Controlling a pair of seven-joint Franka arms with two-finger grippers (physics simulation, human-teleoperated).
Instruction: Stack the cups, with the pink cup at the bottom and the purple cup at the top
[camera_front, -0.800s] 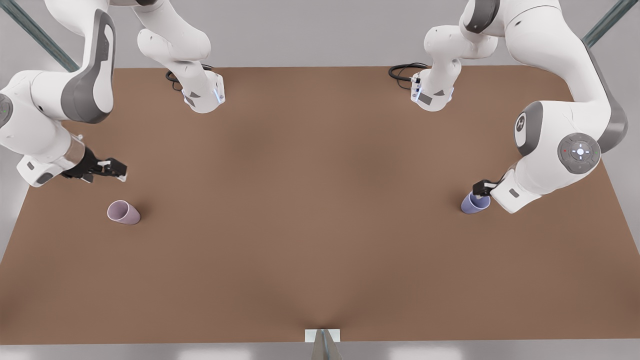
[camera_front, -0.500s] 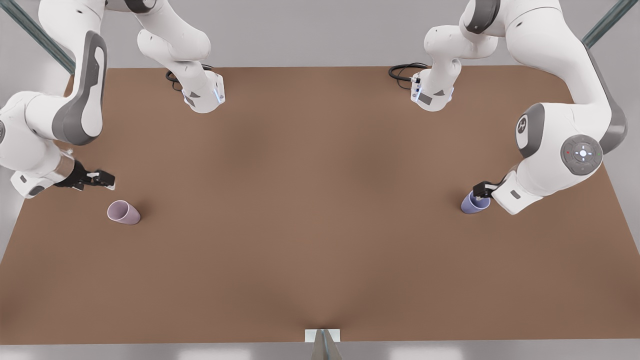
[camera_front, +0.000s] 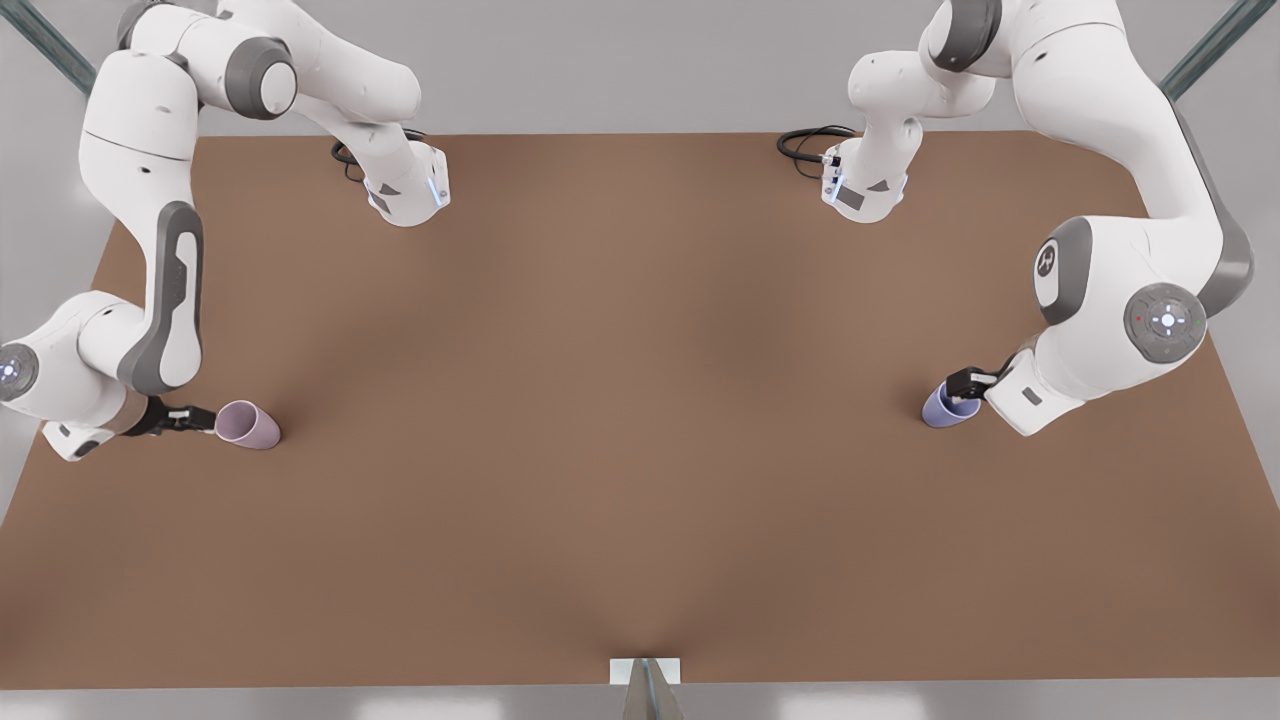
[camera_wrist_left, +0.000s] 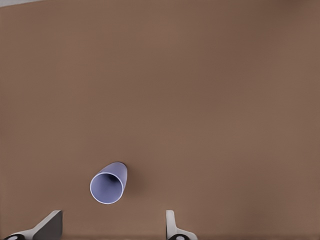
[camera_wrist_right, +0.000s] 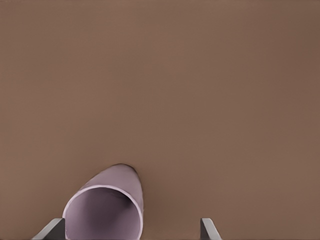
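Front view. Pink cup (camera_front: 247, 424): upright on the brown counter (camera_front: 640, 450), far toward the front view's left. Right claw (camera_front: 190, 418): low, just beside the cup's left side, apparently lined up for a grasp. Purple cup (camera_front: 948, 404): upright near the front view's right edge, well apart from the pink one. Left claw (camera_front: 970, 381): right at the cup's rim; contact could not be told. Arm bases with black cables (camera_front: 812, 142) stood at the far edge, out of the path.

Left wrist view. Purple cup (camera_wrist_left: 108, 183) ahead of wide-spread fingertips (camera_wrist_left: 171, 227), not between them.

Right wrist view. Pink cup (camera_wrist_right: 106, 207) beside one of the wide-spread fingertips (camera_wrist_right: 208, 229), ungripped.
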